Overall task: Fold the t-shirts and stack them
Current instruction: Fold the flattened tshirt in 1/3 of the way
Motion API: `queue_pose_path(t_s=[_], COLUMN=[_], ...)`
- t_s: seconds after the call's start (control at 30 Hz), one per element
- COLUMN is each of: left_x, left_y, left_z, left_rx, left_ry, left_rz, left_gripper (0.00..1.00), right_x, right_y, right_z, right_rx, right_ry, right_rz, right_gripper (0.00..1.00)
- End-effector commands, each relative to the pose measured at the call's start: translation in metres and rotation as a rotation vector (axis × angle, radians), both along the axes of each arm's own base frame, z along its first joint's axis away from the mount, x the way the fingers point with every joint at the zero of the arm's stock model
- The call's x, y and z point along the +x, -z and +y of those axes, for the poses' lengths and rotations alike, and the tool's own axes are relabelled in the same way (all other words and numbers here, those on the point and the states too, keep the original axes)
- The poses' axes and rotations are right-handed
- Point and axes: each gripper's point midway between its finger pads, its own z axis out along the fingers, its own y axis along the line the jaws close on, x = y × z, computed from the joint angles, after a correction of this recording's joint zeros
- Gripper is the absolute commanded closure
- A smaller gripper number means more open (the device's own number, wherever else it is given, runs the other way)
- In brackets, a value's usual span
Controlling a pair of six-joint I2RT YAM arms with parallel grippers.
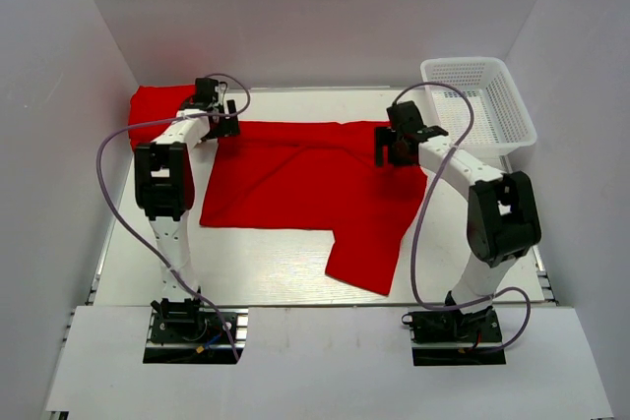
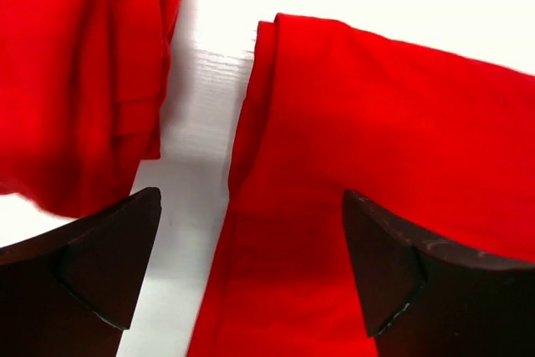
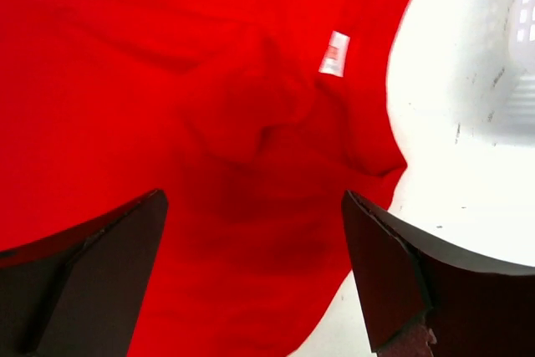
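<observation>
Where the left gripper (image 2: 251,198) and right gripper (image 3: 252,196) hang wide and empty over its far edge, the spread t-shirt (image 1: 295,179) is hidden; rear red pile (image 1: 148,110) partly obscured.

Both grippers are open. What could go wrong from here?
The left gripper hangs between the folded pile and the spread t-shirt; a low grab may snag the pile. Cloth is bunched under the right gripper by the label, so it may pinch extra layers. One flap juts toward the near edge; folds may skew.

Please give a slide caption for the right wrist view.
Open fingers above the red t-shirt, white basket beside it.
</observation>
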Motion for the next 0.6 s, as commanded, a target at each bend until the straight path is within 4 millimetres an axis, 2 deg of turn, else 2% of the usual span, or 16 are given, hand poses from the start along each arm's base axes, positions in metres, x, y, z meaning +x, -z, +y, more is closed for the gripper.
queue_pose_path(t_s=[0.0, 0.07, 0.13, 0.17, 0.23, 0.27, 0.33, 0.37, 0.4, 0.43, 0.47, 0.5, 0.53, 0.57], left_x=[0.003, 0.008, 0.011, 0.015, 0.015, 0.017, 0.015, 0.016, 0.016, 0.017, 0.017, 0.017, 0.013, 0.014], left_y=[-0.076, -0.092, -0.097, -0.105, -0.107, -0.109, -0.107, -0.104, -0.104, -0.099, -0.093, -0.093, -0.082, -0.082], left_z=[0.0, -0.01, -0.023, -0.028, -0.04, -0.043, -0.054, -0.064, -0.064, -0.064, -0.064, -0.064, -0.064, -0.062], left_rx=[0.002, -0.008, -0.057, -0.077, -0.12, -0.131, -0.171, -0.191, -0.191, -0.192, -0.192, -0.192, -0.194, -0.188], left_ry=[-0.011, 0.036, 0.097, 0.117, 0.173, 0.184, 0.239, 0.267, 0.267, 0.266, 0.265, 0.265, 0.263, 0.256], left_rz=[-0.133, -0.162, -0.171, -0.203, -0.21, -0.221, -0.219, -0.217, -0.217, -0.207, -0.197, -0.197, -0.169, -0.169], left_gripper=[0.0, 0.0, 0.0, 0.0, 0.0, 0.0, 0.0, 0.0, 0.0, 0.0, 0.0, 0.0, 0.0, 0.0], right_x=[-0.007, -0.003, -0.002, -0.005, -0.006, -0.009, -0.013, -0.007, -0.006, -0.004, 0.003, 0.006, 0.01, 0.011], right_y=[-0.031, -0.041, -0.048, -0.051, -0.053, -0.052, -0.045, -0.041, -0.039, -0.024, -0.029, -0.012, -0.011, -0.007], right_z=[0.014, 0.018, 0.029, 0.041, 0.05, 0.065, 0.08, 0.081, 0.08, 0.075, 0.074, 0.066, 0.065, 0.066], right_rx=[0.077, 0.093, 0.134, 0.185, 0.214, 0.272, 0.296, 0.282, 0.271, 0.229, 0.214, 0.168, 0.156, 0.154], right_ry=[-0.084, -0.098, -0.147, -0.192, -0.239, -0.303, -0.39, -0.394, -0.387, -0.371, -0.36, -0.325, -0.32, -0.318], right_rz=[-0.031, -0.047, -0.053, -0.044, -0.047, -0.036, -0.012, -0.012, -0.002, 0.031, 0.025, 0.057, 0.056, 0.065], right_gripper=[0.1, 0.1, 0.1, 0.13, 0.21, 0.23, 0.27, 0.3, 0.32, 0.32, 0.32, 0.34, 0.34, 0.34])
